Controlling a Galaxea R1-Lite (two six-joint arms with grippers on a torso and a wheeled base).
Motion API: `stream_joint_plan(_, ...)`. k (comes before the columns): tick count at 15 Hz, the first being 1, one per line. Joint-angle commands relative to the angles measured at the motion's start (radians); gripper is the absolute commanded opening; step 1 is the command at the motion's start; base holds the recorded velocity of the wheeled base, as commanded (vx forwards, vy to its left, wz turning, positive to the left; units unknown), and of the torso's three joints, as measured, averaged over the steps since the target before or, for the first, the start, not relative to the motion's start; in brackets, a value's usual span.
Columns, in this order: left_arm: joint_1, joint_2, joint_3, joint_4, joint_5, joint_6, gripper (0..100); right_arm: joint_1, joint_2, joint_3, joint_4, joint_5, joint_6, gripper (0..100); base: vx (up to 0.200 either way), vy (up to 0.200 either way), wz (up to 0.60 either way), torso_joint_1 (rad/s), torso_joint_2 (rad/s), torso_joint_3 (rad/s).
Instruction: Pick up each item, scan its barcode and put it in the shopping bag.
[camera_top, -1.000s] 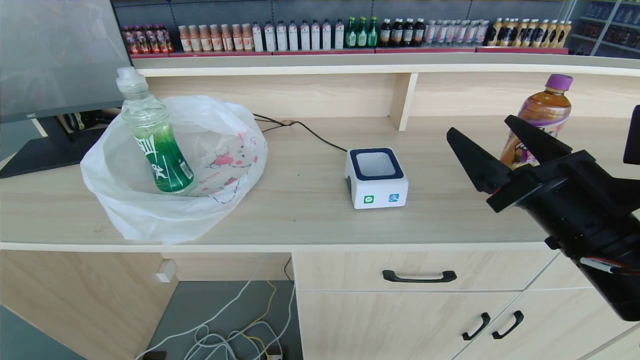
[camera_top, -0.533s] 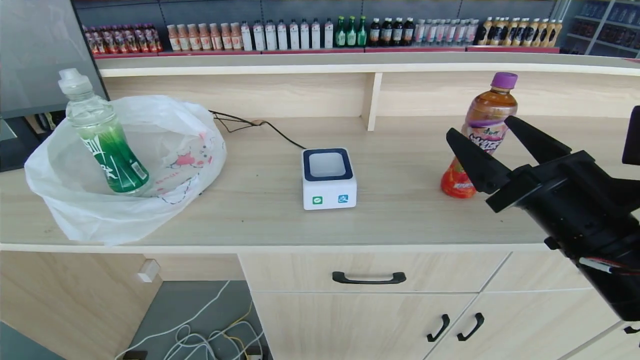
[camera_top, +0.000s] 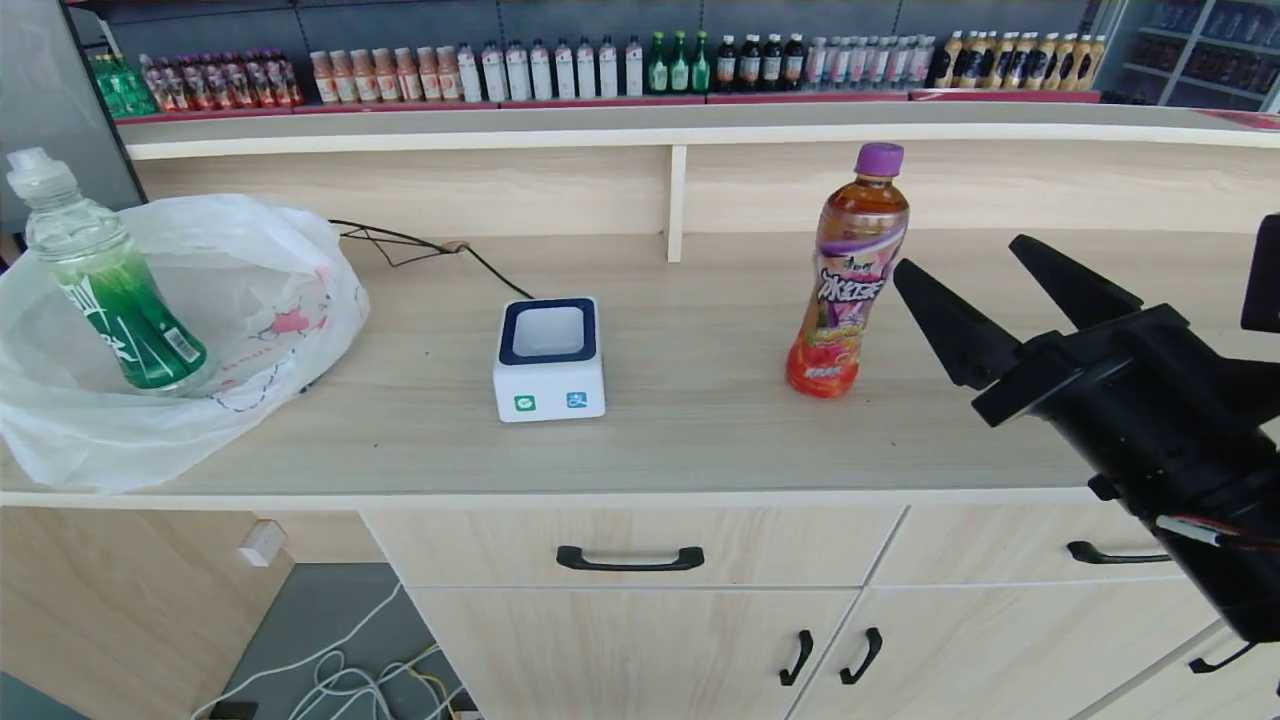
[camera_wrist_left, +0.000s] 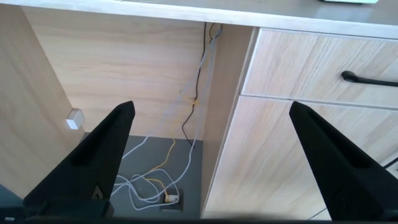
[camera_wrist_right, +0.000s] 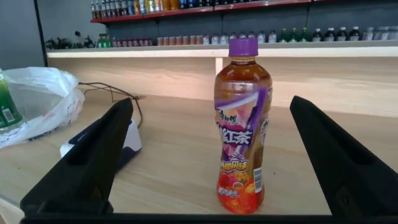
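Observation:
A tea bottle (camera_top: 848, 272) with a purple cap stands upright on the wooden counter (camera_top: 700, 440), right of the white barcode scanner (camera_top: 549, 360). My right gripper (camera_top: 995, 290) hovers open just to the bottle's right, apart from it; in the right wrist view the tea bottle (camera_wrist_right: 241, 127) stands centred ahead between the spread fingers (camera_wrist_right: 87, 162). At the far left a white shopping bag (camera_top: 150, 330) holds a leaning green-labelled bottle (camera_top: 105, 280). My left gripper (camera_wrist_left: 211, 155) hangs open below counter level, facing the cabinet front and holding nothing.
A black cable (camera_top: 420, 245) runs from the scanner to the counter's back wall. Drawers with black handles (camera_top: 630, 558) sit under the counter. Loose wires (camera_top: 340, 680) lie on the floor. A far shelf (camera_top: 600, 70) carries several drink bottles.
The head camera has swung right, so bag, scanner and tea bottle all sit further left in the picture. The right gripper holds the same place in the picture, still open.

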Motion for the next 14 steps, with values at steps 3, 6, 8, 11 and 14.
stream_joint_plan(3,0.000,0.000,0.000,0.001,0.000,0.002,100,0.001,0.033,-0.003,0.000,0.000,0.000,100,0.000,0.000,0.00,0.000,0.00,0.000)
stream_joint_plan(6,0.000,0.000,0.000,0.001,0.000,0.009,100,-0.005,0.112,-0.014,0.000,0.000,0.001,100,0.000,0.000,0.00,0.000,0.00,0.000)
stream_joint_plan(8,0.000,0.000,0.000,0.001,0.000,0.009,100,-0.047,0.165,-0.037,0.000,0.000,0.003,100,0.000,0.000,0.00,0.000,0.00,0.000)
stream_joint_plan(11,0.000,0.000,0.000,0.001,0.000,0.009,100,-0.062,0.194,-0.052,0.000,0.000,0.003,100,0.000,0.000,0.00,0.000,0.00,0.000)
stream_joint_plan(14,0.000,0.000,0.000,0.001,0.000,0.009,100,-0.062,0.245,-0.110,0.000,0.000,0.004,100,0.000,0.000,0.00,0.000,0.00,0.000)
